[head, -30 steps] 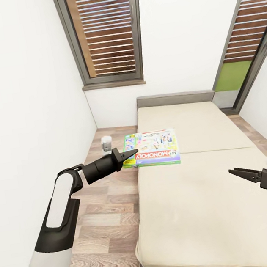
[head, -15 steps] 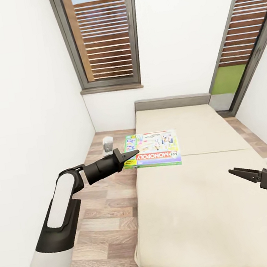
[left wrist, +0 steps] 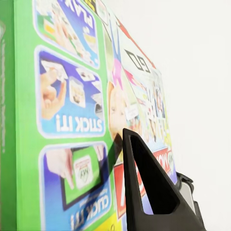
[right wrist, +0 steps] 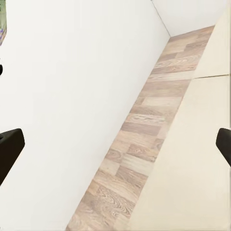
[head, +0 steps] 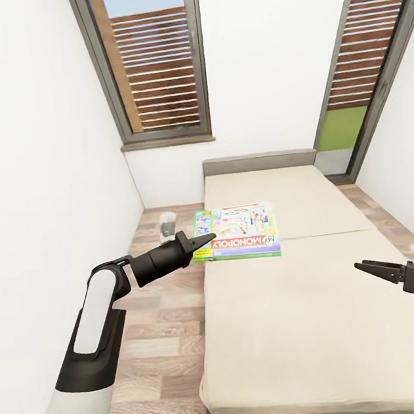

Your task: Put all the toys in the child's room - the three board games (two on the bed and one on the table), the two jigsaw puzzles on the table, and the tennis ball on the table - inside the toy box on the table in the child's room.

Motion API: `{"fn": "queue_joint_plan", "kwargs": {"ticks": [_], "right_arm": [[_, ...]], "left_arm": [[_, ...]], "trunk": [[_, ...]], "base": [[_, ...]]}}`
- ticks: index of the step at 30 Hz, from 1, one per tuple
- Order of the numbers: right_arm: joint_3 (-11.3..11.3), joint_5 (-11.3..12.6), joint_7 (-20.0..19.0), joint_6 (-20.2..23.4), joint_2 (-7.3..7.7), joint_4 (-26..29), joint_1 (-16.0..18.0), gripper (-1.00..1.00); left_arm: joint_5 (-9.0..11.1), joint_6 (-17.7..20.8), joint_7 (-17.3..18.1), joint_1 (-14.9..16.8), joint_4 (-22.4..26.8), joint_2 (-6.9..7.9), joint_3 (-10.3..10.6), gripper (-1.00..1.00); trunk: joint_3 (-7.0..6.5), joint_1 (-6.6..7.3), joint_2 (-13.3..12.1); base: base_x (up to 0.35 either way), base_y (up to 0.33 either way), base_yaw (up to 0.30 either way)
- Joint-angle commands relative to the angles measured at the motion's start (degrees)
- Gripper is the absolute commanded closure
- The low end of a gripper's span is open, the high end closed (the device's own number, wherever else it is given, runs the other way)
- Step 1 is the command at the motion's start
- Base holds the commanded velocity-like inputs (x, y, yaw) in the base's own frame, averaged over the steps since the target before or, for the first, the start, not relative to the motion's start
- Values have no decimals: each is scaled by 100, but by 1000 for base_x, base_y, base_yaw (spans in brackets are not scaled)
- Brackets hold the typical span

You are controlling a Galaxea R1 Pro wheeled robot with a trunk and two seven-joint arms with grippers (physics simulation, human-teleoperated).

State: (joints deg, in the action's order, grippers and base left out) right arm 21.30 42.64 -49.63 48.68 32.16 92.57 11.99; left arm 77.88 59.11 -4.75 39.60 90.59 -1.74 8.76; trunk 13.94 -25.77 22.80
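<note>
Holding Monopoly box point(head: 241, 232), L gripper point(head: 206, 239) pressed together; R gripper point(head: 363, 267) spread.

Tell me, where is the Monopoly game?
In the head view, the Monopoly game is held in the left end effector, in front of the bed's left edge.
</note>
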Motion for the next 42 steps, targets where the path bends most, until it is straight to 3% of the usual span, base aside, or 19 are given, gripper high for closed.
{"fn": "queue_joint_plan", "kwargs": {"ticks": [1, 25, 42], "right_arm": [[4, 8, -10, 28, 1, -2, 5, -100], [-29, 8, -20, 29, 1, -7, 4, -100], [7, 14, -53, 169, 10, -2, 0, -100]], "left_arm": [[54, 20, -42, 5, 3, -3, -2, 100], [-21, 21, -146, 11, 2, -26, 3, 100], [-23, 21, -158, 4, 2, -30, -5, 100]], "trunk": [[2, -1, 12], [-55, -1, 12], [-55, -1, 12]], "base": [[-225, -155, -11], [-242, -178, -2], [-54, -45, 0]]}}
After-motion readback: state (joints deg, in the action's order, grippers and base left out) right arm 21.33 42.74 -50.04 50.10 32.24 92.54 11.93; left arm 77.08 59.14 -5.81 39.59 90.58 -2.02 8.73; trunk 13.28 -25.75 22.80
